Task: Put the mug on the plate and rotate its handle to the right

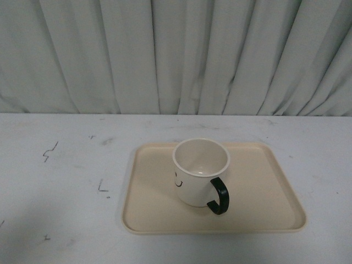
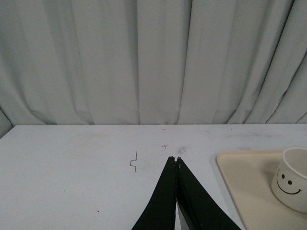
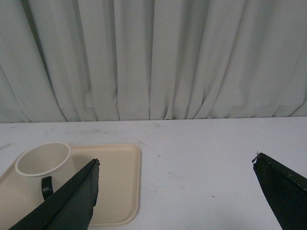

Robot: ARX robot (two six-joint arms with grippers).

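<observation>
The cream-white mug (image 1: 199, 169) stands upright on the beige plate (image 1: 264, 181) in the front view. Its black handle (image 1: 219, 196) points toward the near right, and part of the smiley face shows on its left side. Neither gripper shows in the front view. In the left wrist view my left gripper (image 2: 175, 159) is shut and empty over the table, left of the plate (image 2: 244, 182) and the mug (image 2: 291, 179). In the right wrist view my right gripper (image 3: 176, 162) is open wide and empty, to the right of the mug (image 3: 43, 165) and plate (image 3: 120, 182).
The white table (image 1: 66, 181) carries small dark scuff marks (image 1: 49, 151) left of the plate. A pale pleated curtain (image 1: 176, 55) hangs along the far edge of the table.
</observation>
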